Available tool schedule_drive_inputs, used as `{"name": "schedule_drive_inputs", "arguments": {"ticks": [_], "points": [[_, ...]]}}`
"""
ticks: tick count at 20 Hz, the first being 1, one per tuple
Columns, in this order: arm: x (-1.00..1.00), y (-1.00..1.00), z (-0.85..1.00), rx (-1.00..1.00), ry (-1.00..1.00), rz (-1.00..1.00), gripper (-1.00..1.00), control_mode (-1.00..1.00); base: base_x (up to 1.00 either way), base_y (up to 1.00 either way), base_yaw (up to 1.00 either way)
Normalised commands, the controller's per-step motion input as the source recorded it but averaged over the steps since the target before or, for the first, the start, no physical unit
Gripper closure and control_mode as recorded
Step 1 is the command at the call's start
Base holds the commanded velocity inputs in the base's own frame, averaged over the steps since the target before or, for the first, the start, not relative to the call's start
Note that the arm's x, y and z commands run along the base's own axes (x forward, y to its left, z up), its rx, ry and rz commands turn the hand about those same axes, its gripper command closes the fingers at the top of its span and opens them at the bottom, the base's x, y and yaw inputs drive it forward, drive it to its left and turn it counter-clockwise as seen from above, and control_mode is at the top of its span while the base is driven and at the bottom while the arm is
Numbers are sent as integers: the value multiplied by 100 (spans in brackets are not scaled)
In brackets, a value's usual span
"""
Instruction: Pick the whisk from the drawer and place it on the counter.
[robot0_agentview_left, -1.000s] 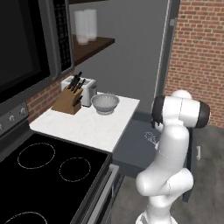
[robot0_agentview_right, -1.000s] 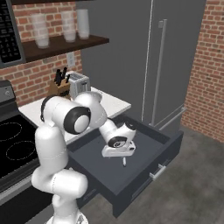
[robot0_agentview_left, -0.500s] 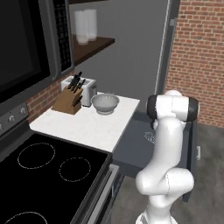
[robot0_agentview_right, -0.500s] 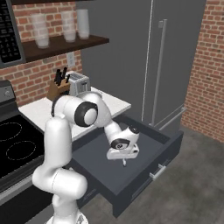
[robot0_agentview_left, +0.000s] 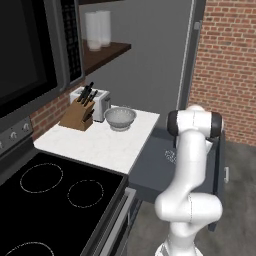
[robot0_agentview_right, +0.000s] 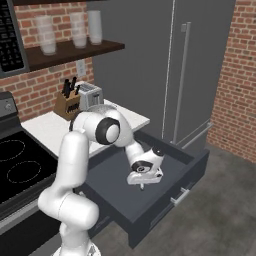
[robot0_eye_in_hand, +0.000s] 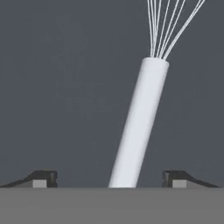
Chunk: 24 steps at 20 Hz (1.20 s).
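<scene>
On the left, the white counter (robot0_agentview_left: 102, 145) waits for the whisk. To the right, in the open drawer (robot0_agentview_right: 165, 192), the gripper (robot0_agentview_right: 142, 186) is low over the whisk (robot0_eye_in_hand: 139, 124), fingers spread wide, the handle between them, nothing grasped. This looks like the reaching step; next, closing on the handle. No writing is readable.

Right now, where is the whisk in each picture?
Left base view: whisk, right of middle, its wire head peeking beside the arm.
Right base view: I cannot pick it out under the gripper.
Hand view: its handle up the middle.
Shared landmark: the drawer.
</scene>
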Motion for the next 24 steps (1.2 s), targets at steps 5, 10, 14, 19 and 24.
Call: {"name": "schedule_drive_inputs", "arguments": {"ticks": [5,10,14,19,24], "points": [[26,5,-91,-6,12,0,-100,-100,0,0,0],[11,28,-100,-6,20,0,100,-100,0,0,0],[-21,41,-100,-6,23,2,100,-100,0,0,0],[-64,5,-66,-2,10,6,100,-100,0,0,0],[-97,-3,1,0,-5,6,100,-100,0,0,0]]}}
